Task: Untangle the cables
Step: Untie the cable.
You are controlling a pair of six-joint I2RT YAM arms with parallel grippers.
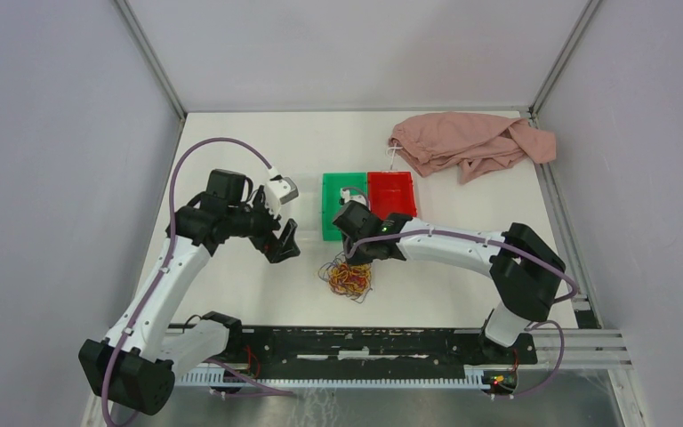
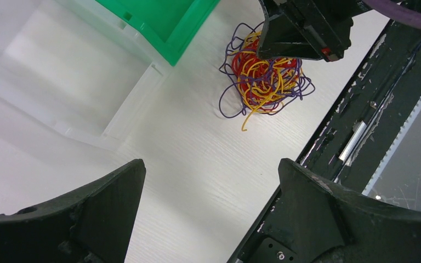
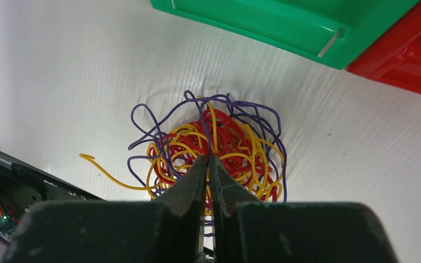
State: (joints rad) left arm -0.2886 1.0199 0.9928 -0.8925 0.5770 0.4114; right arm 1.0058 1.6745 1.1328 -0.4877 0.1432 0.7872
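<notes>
Left pincer (image 2: 211,164) wide, nothing in it, hanging above bare tabletop (image 1: 231,285) left of the pile; green bin (image 1: 344,206) behind, red bin (image 1: 392,194) touching its right side; cables (image 3: 214,137) — red, yellow and purple strands in one tight ball — lie on the tabletop just in front of the green bin; one yellow end pokes out loose on its own. Right pincer (image 3: 208,158) narrow, pinched to a slit in the ball's middle, seemingly on a yellow strand or a few; exact count not visible. Step in hand, my read: first pull-apart. To do it well — lift slowly and check the whole ball doesn't ride up with the grip; bring the left pincer in to pin or grab the opposite side, then draw apart; a free end like the yellow one is probably a better hold than the knotted core. Pink cloth (image 1: 467,142) far right at the rear, well apart, not involved.
</notes>
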